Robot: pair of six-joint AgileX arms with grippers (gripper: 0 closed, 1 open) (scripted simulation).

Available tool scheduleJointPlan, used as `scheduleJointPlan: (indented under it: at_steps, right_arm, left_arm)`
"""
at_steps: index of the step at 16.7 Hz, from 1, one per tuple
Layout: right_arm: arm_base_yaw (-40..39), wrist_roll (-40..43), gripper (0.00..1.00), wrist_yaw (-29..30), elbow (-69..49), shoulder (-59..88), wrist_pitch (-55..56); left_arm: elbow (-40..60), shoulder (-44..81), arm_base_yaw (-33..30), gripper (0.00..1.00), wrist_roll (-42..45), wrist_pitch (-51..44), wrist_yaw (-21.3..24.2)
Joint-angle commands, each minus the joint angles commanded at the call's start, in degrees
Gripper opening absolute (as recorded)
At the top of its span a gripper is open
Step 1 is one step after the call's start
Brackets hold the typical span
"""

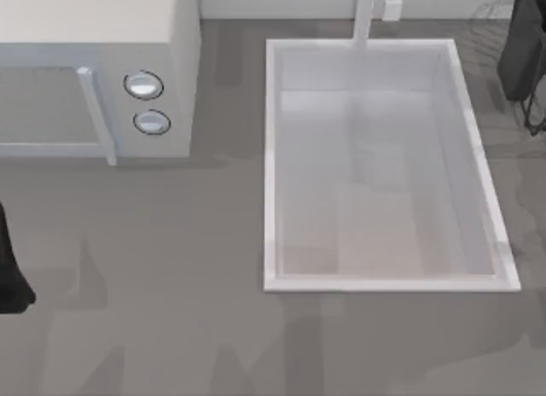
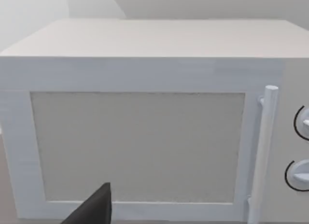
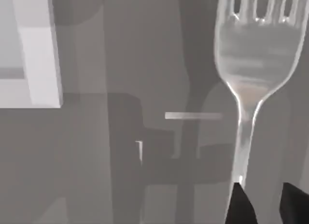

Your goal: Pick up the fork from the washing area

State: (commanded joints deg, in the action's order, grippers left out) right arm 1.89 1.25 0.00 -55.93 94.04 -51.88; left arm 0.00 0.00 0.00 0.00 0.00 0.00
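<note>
**Fork near our right jaws, clear of the sink**

Our right jaws [image 3: 263, 204] are open near the handle of the fork [image 3: 253, 74]. In the right wrist view the handle runs down past the left one of the two dark fingers [image 3: 241, 207], and the head with its four tines lies farthest from the jaws. The fork is lying on the grey worktop [image 3: 145, 64]. A corner of the sink's whitish rim [image 3: 41, 55] shows off to one side of the fork, well apart from it.

From above, our right arm [image 1: 522, 46] is at the far right edge, beside the far right corner of the sink [image 1: 482, 170]. The basin is a light-grey rectangle with a raised rim and a pale faucet [image 1: 365, 16] at its far end. We cannot make out the fork in that view.

Our left arm [image 1: 10, 268] is parked at the left edge of the worktop [image 1: 171, 328]. One dark finger [image 2: 94, 209] shows in the left wrist view, and we cannot tell whether the left jaws are open or closed. Ahead of them stands the white microwave [image 2: 140, 147], its door, upright handle [image 2: 263, 151] and two round knobs [image 1: 147, 101] facing the camera.
</note>
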Motion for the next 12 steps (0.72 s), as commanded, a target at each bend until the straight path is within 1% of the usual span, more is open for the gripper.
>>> scheduleJointPlan:
  at_steps: [8,9,12]
  right_arm:
    - [0.00,0.00,0.98,0.00,0.00,0.00,0.00]
    - [0.00,0.00,1.00,0.00,0.00,0.00,0.00]
    - [0.00,0.00,1.00,0.00,0.00,0.00,0.00]
  left_arm:
    - [0.00,0.00,0.00,1.00,0.00,0.00,0.00]
    - [0.00,0.00,0.00,1.00,0.00,0.00,0.00]
    - [0.00,0.00,0.00,1.00,0.00,0.00,0.00]
